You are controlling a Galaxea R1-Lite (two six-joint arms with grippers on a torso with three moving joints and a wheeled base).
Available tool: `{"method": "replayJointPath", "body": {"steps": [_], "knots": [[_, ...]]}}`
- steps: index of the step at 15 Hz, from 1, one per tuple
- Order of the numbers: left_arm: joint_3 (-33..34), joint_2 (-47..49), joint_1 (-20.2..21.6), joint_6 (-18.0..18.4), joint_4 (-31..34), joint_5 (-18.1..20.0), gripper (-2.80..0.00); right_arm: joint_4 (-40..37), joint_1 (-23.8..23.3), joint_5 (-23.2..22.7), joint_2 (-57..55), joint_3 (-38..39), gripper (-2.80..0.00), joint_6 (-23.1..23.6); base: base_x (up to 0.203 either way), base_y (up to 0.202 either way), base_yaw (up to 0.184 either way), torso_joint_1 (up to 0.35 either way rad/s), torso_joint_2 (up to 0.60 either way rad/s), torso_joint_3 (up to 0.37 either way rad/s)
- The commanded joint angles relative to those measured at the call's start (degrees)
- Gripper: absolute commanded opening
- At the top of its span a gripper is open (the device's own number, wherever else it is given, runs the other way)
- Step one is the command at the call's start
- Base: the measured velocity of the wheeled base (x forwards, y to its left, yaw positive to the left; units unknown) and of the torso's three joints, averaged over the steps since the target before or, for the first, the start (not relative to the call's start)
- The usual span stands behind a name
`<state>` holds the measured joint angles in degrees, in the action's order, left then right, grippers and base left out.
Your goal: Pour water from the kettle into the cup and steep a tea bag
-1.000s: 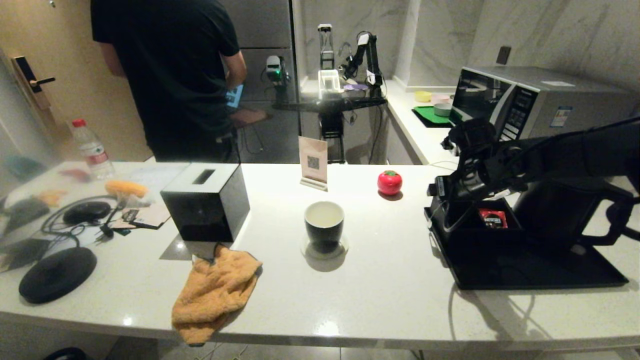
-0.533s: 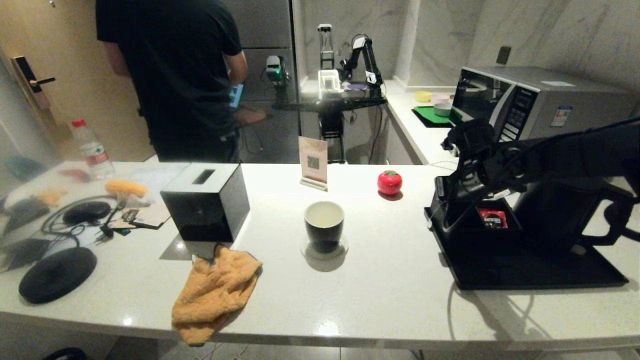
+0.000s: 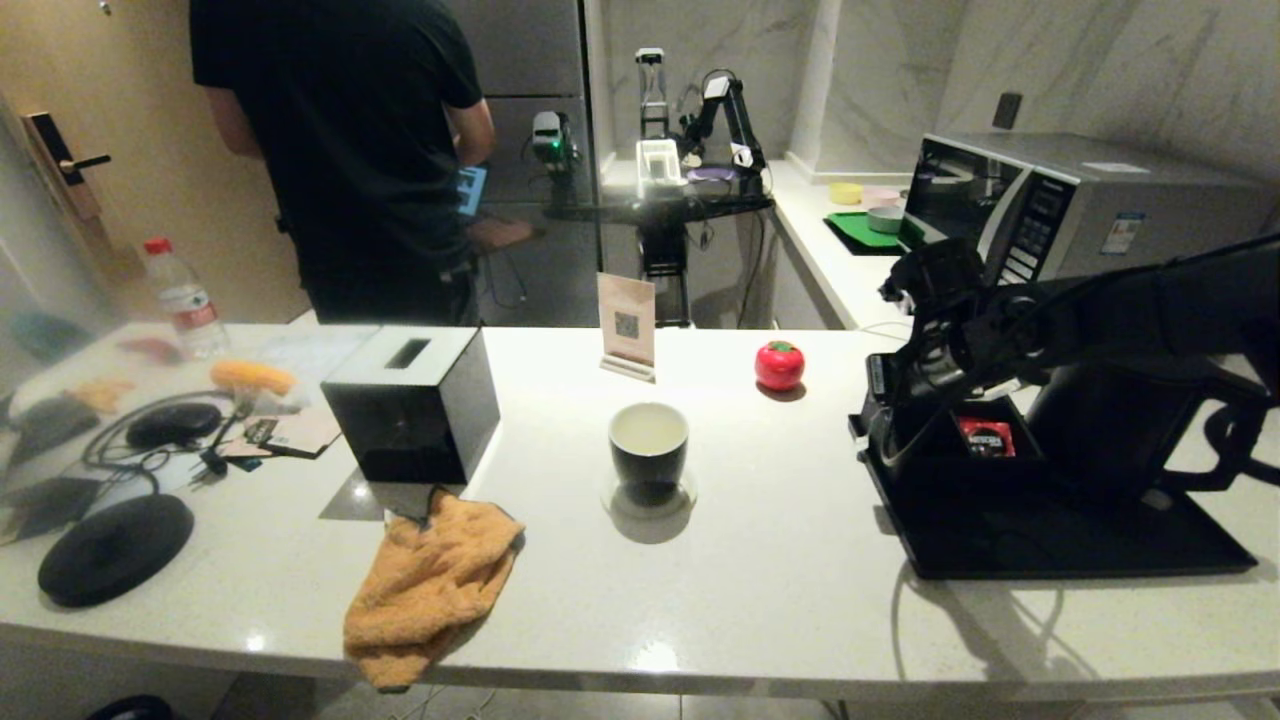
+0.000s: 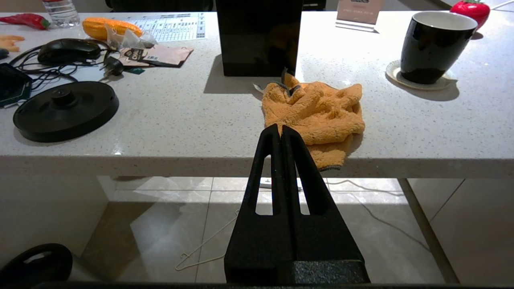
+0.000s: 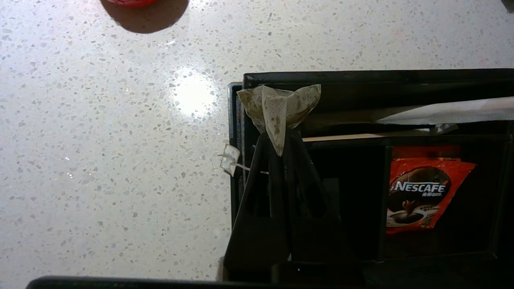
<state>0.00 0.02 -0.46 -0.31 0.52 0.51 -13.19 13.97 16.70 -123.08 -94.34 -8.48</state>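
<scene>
Nearest us, the left gripper (image 4: 281, 132) points level toward the counter with its jaws pressed together on nothing, in front of the orange cloth (image 4: 315, 114); we leave it parked.

The cup (image 3: 648, 452) stands on its coaster (image 3: 650, 497) in the middle of the counter, upright and open-mouthed, with pale liquid inside that we judge to be the water. So the step in hand is the tea bag.

To the right, the right gripper (image 5: 279, 150) sits over the left end of the black organiser tray (image 3: 1060, 530), its jaws clamped on one corner of the tea bag (image 5: 279, 108). The bag's string and paper tag (image 5: 229, 159) trail over the tray's left wall onto the counter.

To do this well, we lift straight up first, so bag and string clear the tray wall without snagging. Then we carry it left, well above the cup's rim, and lower it slowly into the centre, because a corner pinch can slip. We keep the tag outside the cup.

Farther right on the tray, the kettle (image 3: 1120, 420) stands upright behind the arm, with the Nescafe sachet (image 3: 985, 437) just beside it. Beyond the counter a person (image 3: 340, 150) stands with their back to us.
</scene>
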Motion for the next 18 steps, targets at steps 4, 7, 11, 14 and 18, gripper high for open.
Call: {"method": "replayJointPath", "body": {"steps": [4,7,11,14,18], "knots": [[0.0,-0.02,0.02,-0.04,0.0,-0.03,-2.8,0.18,0.09,0.66,0.94,-0.05,-2.8,-0.04,0.0,0.0,0.0,0.0,0.0,0.0],[0.0,-0.02,0.02,-0.04,0.0,-0.07,-2.8,0.35,0.09,1.67,2.7,-0.04,-2.8,-0.04,0.0,0.0,0.0,0.0,0.0,0.0],[0.0,-0.02,0.02,-0.04,0.0,0.02,-2.8,0.53,0.09,1.67,5.49,0.14,-2.8,-0.04,0.0,0.0,0.0,0.0,0.0,0.0],[0.0,-0.02,0.02,-0.04,0.0,0.02,-2.8,0.53,0.35,1.67,8.37,0.72,-2.8,-1.08,0.0,0.0,0.0,0.0,0.0,0.0],[0.0,-0.02,0.02,-0.04,0.0,-0.04,-2.8,0.64,2.03,1.75,12.12,0.8,-2.8,-2.04,0.0,0.0,0.0,0.0,0.0,0.0]]}}
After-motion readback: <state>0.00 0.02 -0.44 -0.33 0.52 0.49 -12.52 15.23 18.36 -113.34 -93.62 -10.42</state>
